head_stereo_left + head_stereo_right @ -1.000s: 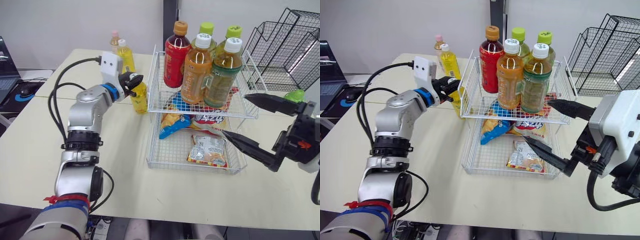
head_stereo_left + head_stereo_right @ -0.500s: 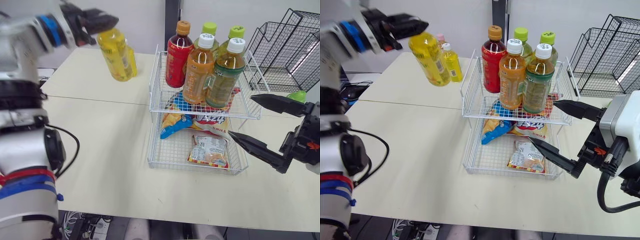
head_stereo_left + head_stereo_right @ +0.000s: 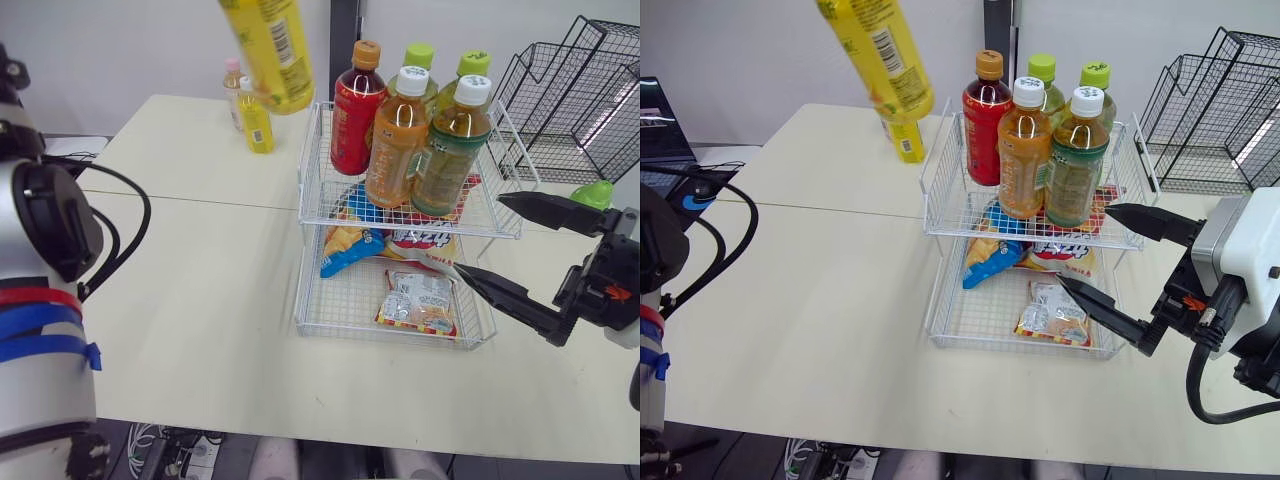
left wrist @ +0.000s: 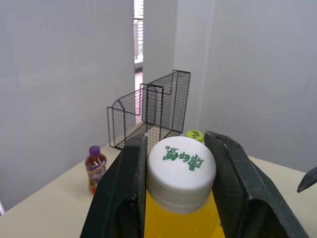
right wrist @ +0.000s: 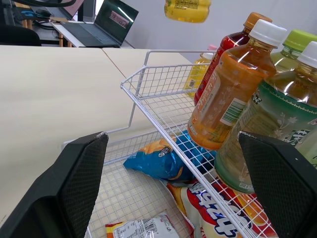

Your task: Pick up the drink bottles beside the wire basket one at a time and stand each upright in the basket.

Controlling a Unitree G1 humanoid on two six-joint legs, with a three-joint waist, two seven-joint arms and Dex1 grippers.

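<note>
A yellow drink bottle (image 3: 270, 50) hangs tilted high above the table, over the left rim of the white wire basket (image 3: 312, 150). My left gripper (image 4: 181, 144) is shut on its neck, the black fingers (image 4: 124, 188) hugging the white cap (image 4: 181, 168). Several bottles stand upright in the basket's upper tier, among them a red one (image 3: 352, 115) and an orange one (image 3: 392, 140). A small yellow bottle (image 3: 255, 120) and a pink-capped bottle (image 3: 232, 80) stand on the table left of the basket. My right gripper (image 3: 482, 233) is open, at the basket's right side.
Snack packets (image 3: 418, 300) lie in the basket's lower tier. A black wire rack (image 3: 570, 100) stands at the back right with a green object (image 3: 590, 190) before it. A laptop (image 3: 655, 110) sits off the table's far left.
My left arm has lifted the yellow bottle from beside the basket until it hangs over the basket's left rim. The right gripper has stayed put.
</note>
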